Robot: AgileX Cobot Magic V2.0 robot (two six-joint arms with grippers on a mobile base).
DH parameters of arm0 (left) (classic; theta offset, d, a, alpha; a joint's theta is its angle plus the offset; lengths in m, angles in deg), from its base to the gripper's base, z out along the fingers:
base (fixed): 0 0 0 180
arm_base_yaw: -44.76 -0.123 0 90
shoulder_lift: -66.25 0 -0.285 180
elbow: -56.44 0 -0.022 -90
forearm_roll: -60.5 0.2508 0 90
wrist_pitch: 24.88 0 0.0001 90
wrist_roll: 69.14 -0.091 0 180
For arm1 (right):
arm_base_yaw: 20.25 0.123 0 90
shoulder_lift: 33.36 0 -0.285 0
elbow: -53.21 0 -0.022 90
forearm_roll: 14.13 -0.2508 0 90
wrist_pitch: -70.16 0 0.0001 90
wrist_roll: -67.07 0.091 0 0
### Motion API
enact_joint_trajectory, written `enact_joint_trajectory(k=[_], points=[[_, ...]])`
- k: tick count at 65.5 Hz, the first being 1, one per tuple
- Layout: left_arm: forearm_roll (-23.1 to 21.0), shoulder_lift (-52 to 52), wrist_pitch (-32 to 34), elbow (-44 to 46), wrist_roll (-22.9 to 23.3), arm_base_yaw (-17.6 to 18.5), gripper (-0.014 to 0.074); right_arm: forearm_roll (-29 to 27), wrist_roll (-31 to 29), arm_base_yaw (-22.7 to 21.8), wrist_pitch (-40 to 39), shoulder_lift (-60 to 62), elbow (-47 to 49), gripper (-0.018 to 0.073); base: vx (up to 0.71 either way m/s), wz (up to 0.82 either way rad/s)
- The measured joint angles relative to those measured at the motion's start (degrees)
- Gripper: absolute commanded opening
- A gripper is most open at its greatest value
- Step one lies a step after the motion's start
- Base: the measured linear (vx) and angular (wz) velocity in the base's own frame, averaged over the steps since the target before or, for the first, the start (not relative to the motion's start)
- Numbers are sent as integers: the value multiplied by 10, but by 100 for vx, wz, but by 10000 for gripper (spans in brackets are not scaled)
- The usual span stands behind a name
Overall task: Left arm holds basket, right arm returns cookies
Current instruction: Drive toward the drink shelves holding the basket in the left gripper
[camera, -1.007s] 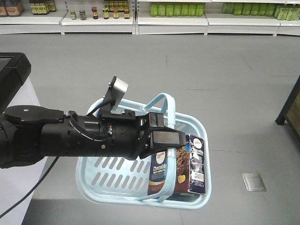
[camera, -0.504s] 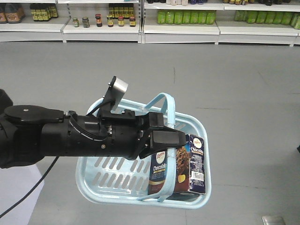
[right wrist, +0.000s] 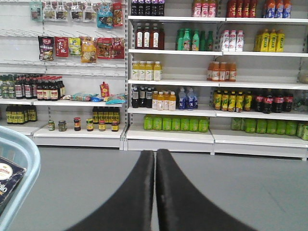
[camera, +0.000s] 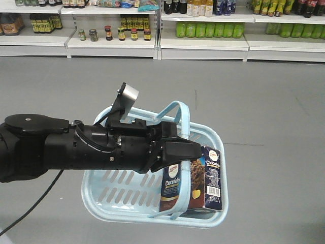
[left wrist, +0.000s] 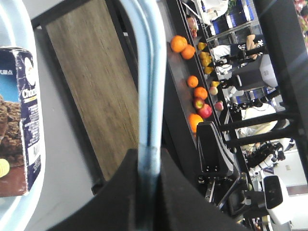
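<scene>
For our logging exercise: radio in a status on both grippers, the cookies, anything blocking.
Left gripper shut on basket handle. Right gripper shut, empty, facing shelves. Cookies standing in basket. No obstruction seen.

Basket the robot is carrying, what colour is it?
The basket is light blue, seen best in the exterior front-facing view.
</scene>
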Motion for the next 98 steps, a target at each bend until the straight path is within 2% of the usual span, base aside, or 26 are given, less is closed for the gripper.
enact_joint_trajectory(k=[98], points=[[0, 0, 0, 0, 0, 0, -6, 0, 0, 0, 0, 0, 0, -3, 50, -2]])
